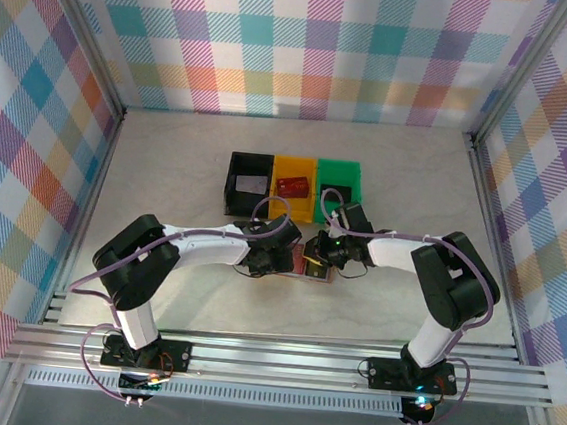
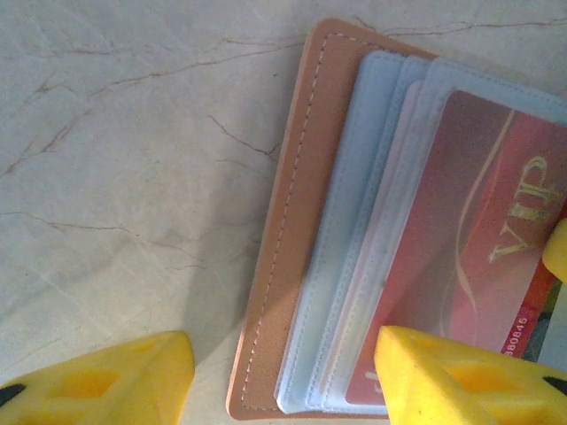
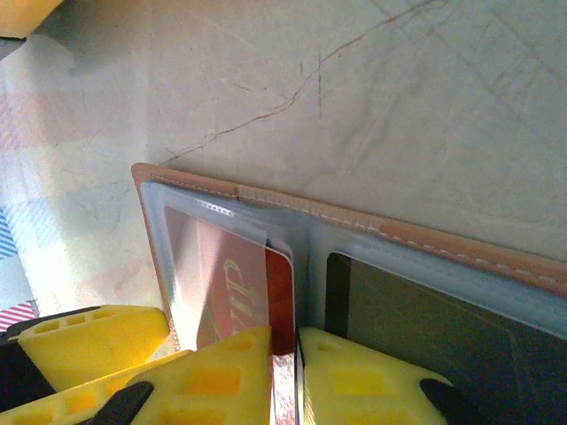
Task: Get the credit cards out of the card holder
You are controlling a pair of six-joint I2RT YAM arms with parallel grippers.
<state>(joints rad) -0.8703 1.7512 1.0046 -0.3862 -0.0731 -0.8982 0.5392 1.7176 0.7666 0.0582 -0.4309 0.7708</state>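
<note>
While the card holder (image 1: pixel 316 264) lies spread on the table (image 1: pixel 166 181) just before the bins (image 1: pixel 292 186), the left gripper (image 2: pixel 283 363) has its jaws apart astride the holder's tan edge. The right gripper (image 3: pixel 297 354) has its jaws nearly together, closing just beside the red VIP credit card's corner.

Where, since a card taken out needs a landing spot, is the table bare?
Bare table lies left of the black bin and right of the green bin, plus the strip behind them. Crowded around the card holder, where the left end effector and right end effector meet.
</note>
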